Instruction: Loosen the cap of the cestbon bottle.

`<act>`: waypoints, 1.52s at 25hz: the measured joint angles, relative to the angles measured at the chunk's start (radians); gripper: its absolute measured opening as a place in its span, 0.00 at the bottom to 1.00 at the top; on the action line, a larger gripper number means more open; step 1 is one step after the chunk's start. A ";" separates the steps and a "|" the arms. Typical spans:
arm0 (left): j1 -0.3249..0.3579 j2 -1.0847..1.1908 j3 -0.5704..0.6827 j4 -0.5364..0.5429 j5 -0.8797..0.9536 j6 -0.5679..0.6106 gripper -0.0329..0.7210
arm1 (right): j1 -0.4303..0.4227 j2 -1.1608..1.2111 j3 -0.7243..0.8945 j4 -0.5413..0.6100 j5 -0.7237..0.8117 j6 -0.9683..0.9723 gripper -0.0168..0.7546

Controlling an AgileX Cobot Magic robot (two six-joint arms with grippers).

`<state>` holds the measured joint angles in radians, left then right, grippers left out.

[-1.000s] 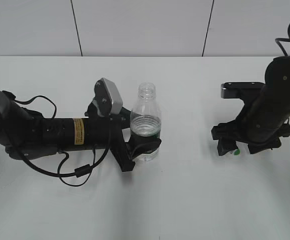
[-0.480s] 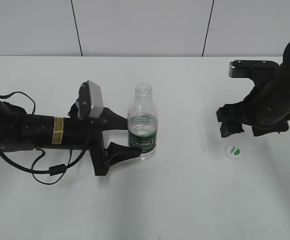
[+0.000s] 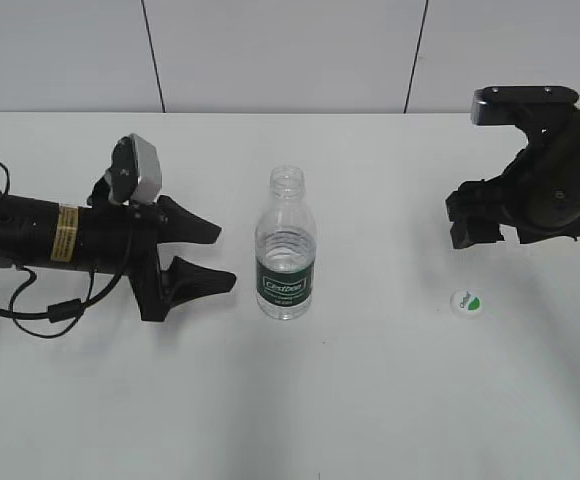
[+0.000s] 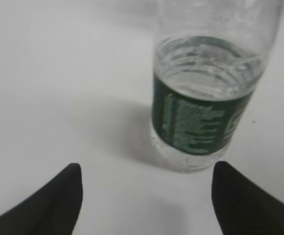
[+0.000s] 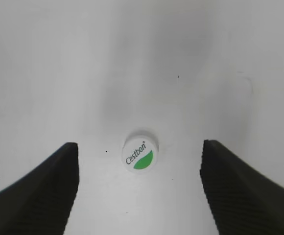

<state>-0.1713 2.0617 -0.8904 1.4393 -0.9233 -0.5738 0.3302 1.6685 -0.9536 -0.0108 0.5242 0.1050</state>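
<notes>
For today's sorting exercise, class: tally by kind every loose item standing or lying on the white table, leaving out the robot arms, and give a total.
Bottles: 1, the cestbon bottle, upright with an open neck.
Caps: 1, the cap, lying on the table well apart from the bottle.
Total: 2

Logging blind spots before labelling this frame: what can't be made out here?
- Cestbon bottle: left wrist view, top edge cuts off neck and mouth; label print blurred.
- Cap: exterior view, lettering too small to read.
- Right gripper: exterior view, fingertips hidden behind its own dark body; right wrist view, the bottom edge crops the fingers.
- Left gripper: left wrist view shows fingertips only, body out of frame.
</notes>
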 joint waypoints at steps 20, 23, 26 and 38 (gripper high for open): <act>-0.001 -0.326 0.000 -0.632 1.222 -0.166 0.69 | 0.000 -0.097 -0.140 -0.131 0.202 -0.002 0.79; -0.001 -0.367 -0.011 -0.758 1.313 -0.046 0.69 | 0.000 -0.098 -0.204 -0.184 0.291 -0.002 0.79; -0.001 -0.390 -0.065 -0.929 1.448 0.145 0.69 | 0.000 -0.098 -0.265 -0.213 0.373 -0.002 0.79; -0.001 -0.397 -0.325 -1.236 1.912 0.491 0.69 | -0.062 -0.099 -0.431 -0.194 0.670 -0.044 0.78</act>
<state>-0.1728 1.6648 -1.2157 0.2035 0.9892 -0.0827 0.2679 1.5695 -1.3851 -0.2046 1.1943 0.0610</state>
